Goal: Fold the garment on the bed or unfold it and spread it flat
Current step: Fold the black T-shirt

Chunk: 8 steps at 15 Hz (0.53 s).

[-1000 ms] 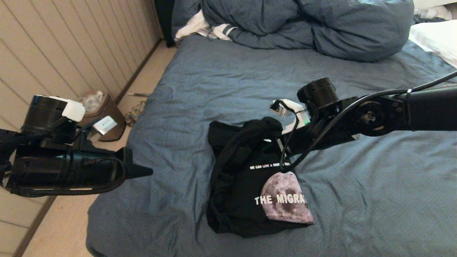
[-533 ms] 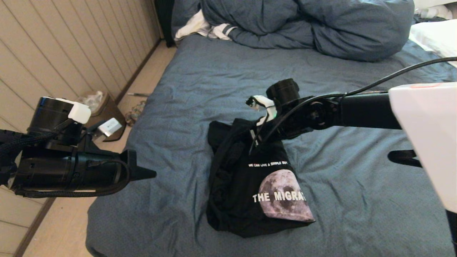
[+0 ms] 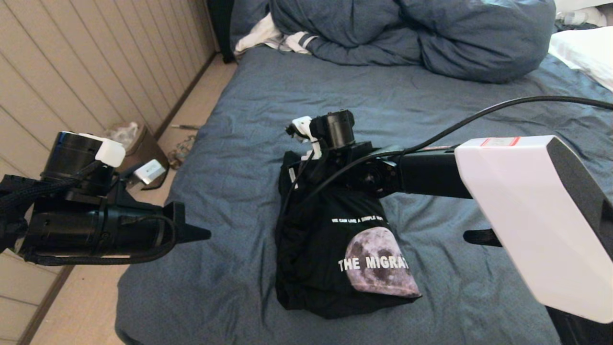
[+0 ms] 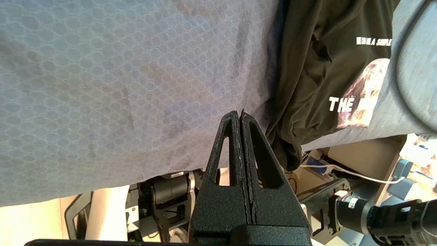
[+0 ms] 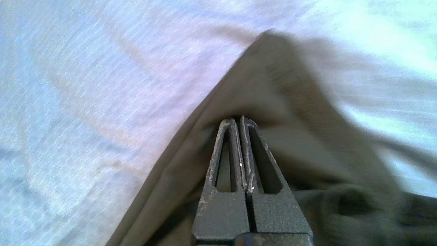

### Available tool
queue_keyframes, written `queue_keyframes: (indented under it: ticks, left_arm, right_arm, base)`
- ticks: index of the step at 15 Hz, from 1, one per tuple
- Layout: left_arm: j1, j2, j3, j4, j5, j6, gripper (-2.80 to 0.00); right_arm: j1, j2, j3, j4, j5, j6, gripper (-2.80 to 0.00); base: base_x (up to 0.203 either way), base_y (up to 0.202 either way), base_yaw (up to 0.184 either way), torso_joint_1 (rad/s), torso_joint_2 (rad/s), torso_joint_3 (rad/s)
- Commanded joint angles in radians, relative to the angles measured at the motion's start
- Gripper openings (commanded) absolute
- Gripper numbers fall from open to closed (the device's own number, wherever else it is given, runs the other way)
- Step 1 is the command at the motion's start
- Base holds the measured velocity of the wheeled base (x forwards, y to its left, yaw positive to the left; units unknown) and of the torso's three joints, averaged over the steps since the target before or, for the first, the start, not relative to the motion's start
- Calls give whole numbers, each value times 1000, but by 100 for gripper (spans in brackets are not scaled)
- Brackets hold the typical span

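We see a black garment (image 3: 316, 258) with a pale purple-grey moon print and white letters, on a bed (image 3: 268, 100) with a slate-blue sheet, a duvet (image 3: 431, 33) of the same blue, a white pillow (image 3: 582, 52) and a white cloth (image 3: 268, 38) with dark stripes.

My head camera looks forward and down from above the near edge of the bed (image 3: 249, 96), taking in its sheet up to the far duvet (image 3: 431, 38), with both my arms reaching in. My left wrist camera sits behind the left gripper (image 4: 240, 118), low and close beside the bed's edge, facing across the sheet toward the garment (image 4: 307, 85). My right wrist camera rides behind the right gripper (image 5: 239, 121), very near the garment's cloth. All three views share that garment (image 3: 325, 249) and the sheet around it.
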Motion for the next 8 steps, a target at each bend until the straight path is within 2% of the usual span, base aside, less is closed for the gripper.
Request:
queue_keyframes:
  ticks: [1, 5, 8]
  left_arm:
    - [0, 3, 3, -4, -2, -3, -280]
    - [-1, 8, 6, -13, -2, -4, -280]
    - [-1, 5, 9, -13, -2, -4, -280]
  right_arm:
    - [7, -35, 2, -2, -13, 0, -280]
    - [-3, -116, 21, 5, -21, 21, -280]
    - [-17, -203, 106, 35, -29, 33, -280]
  base:
    - [0, 0, 0, 0, 0, 0]
    - [0, 0, 0, 0, 0, 0]
    - [0, 0, 0, 0, 0, 0]
